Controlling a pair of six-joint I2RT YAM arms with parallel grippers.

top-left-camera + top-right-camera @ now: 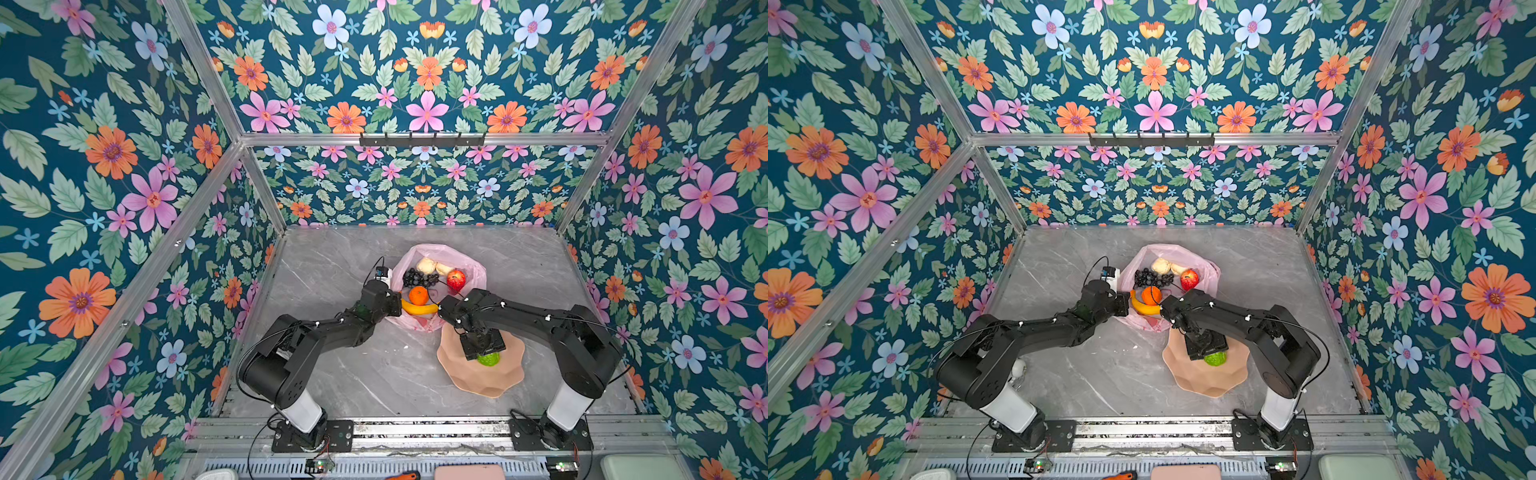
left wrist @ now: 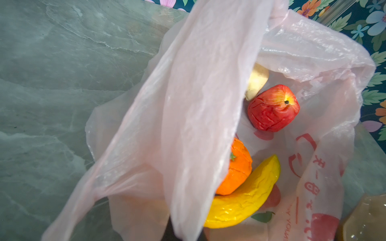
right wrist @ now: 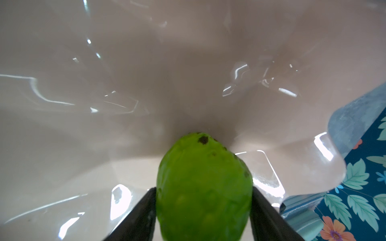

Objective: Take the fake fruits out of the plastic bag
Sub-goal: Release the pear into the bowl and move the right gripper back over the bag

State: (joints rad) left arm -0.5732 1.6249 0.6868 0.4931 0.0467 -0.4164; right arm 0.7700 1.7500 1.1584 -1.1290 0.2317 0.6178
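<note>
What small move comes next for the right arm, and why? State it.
Probably open the right end effector fully and lift away. The green fruit sits between its fingers low inside the peach bowl, so release there looks safe. The banana, orange and apple lie in the plastic bag, whose edge the left end effector pinches.

Marble table bears plastic bag, bowl.

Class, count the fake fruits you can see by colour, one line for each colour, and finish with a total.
Yellow, banana: 1
Orange, orange: 1
Red, apple: 1
Green, bumpy fruit: 1
Dark purple, grape bunch: 1
Cream-beige, lumpy pieces: 2
Total: 7
</note>
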